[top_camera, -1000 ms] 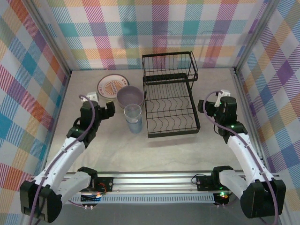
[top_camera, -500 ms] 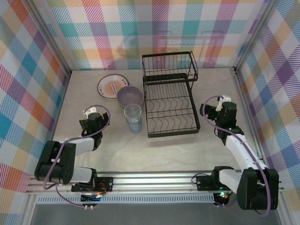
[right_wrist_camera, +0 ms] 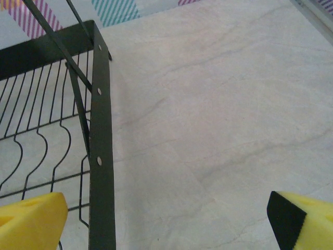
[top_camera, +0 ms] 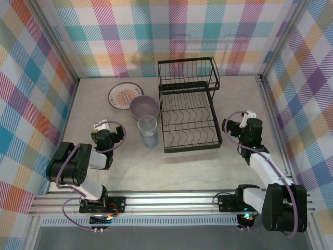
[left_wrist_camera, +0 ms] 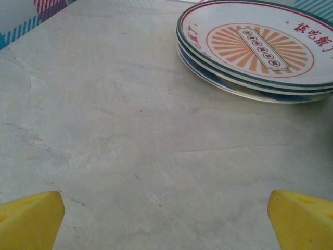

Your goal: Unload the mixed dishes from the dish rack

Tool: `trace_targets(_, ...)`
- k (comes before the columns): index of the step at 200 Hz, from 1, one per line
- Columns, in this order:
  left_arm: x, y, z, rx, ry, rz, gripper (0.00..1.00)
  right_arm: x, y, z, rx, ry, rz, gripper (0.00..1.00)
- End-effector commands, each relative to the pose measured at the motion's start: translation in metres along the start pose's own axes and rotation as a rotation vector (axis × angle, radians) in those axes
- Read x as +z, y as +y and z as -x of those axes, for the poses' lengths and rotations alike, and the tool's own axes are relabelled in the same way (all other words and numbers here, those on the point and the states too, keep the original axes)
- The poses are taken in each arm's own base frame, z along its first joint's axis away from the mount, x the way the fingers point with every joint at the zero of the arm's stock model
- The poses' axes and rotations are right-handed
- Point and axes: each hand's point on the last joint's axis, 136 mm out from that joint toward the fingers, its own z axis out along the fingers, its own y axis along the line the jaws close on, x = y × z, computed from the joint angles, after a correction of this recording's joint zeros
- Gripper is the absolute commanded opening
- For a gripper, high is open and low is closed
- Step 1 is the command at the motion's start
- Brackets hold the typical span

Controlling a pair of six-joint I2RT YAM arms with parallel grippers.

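The black wire dish rack stands mid-table with no dishes in its tray or its upper basket. Left of it sit the white plate with the orange sunburst, the lavender bowl and the clear glass tumbler. In the left wrist view the sunburst plate lies on top of a blue-edged plate. My left gripper is open and low over bare table, left of the tumbler. My right gripper is open beside the rack's right frame bar, holding nothing.
Plaid walls close in the table at the back and on both sides. An aluminium rail with the arm bases runs along the near edge. Bare table lies in front of the rack and to its right.
Both arms have folded back toward their bases. The left gripper dropped low and drew away from the bowl and tumbler; the right pulled nearer. Both stayed open.
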Motion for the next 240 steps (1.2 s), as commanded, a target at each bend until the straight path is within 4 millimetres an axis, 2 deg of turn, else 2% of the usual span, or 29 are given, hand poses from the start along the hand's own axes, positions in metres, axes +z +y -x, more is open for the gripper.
trace_targets(1, 0.001, -0.002, 0.026, -0.021, -0.091, -0.019, 1.0, -0.003, 0.0, 0.006, -0.009, -0.054, 0.013, 0.99)
trace_targets(34, 0.001, -0.002, 0.027, -0.021, -0.099, -0.018, 1.0, 0.002, -0.002, 0.003, -0.034, -0.093, 0.01, 0.99)
trace_targets(73, 0.006, -0.004, 0.027, -0.014, -0.075, -0.018, 1.0, 0.018, -0.002, 0.009, -0.048, -0.146, 0.017, 0.99)
trace_targets(104, 0.018, -0.026, 0.021, 0.05, 0.016, -0.102, 1.0, 0.034, -0.009, 0.003, -0.08, -0.153, -0.01, 0.99)
trace_targets(125, 0.019, -0.04, 0.02, 0.085, 0.037, -0.178, 1.0, 0.036, -0.01, 0.004, -0.079, -0.185, -0.011, 0.99)
trace_targets(154, 0.019, -0.04, 0.019, 0.087, 0.038, -0.18, 1.0, 0.051, -0.003, -0.012, -0.106, -0.199, 0.059, 0.99)
trace_targets(206, 0.019, -0.041, 0.02, 0.087, 0.038, -0.183, 1.0, 0.064, 0.009, -0.014, -0.138, -0.131, 0.12, 0.99)
trace_targets(240, 0.019, -0.041, 0.019, 0.087, 0.038, -0.183, 1.0, 0.064, 0.009, -0.014, -0.136, -0.128, 0.118, 0.99)
